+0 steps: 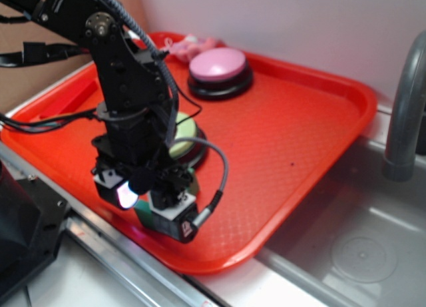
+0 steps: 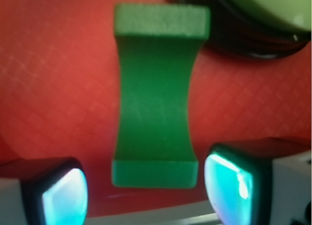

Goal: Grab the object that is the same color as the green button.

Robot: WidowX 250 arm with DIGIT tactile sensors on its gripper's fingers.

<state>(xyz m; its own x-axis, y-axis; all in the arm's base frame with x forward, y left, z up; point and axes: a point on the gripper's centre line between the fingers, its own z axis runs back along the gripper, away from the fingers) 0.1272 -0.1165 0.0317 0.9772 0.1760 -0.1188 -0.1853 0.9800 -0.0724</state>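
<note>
Green block point(image 2: 155, 105): lay centre frame on the red tray point(image 2: 58, 88), arch cutout up.
Tool point(image 2: 146, 186): open, pads point(image 2: 229, 181) straddling the block's near end, not gripping; placed for closing.
Green button point(image 2: 263, 15): upper right, just beside the block.

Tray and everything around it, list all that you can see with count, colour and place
tray: one, red-orange, on the white counter
green block: one, dark green, arch cutout, near front edge of the tray, under the pincer
green button: one, pale green top, black base, mid tray, partly hidden by the arm
pink button: one, pink top, black base, back of the tray
pink thing: one, back corner, too blurred to name
sink: one, steel, to the right
faucet: one, grey, right edge
pincer: one, black, open, fingers either side of the block
</note>
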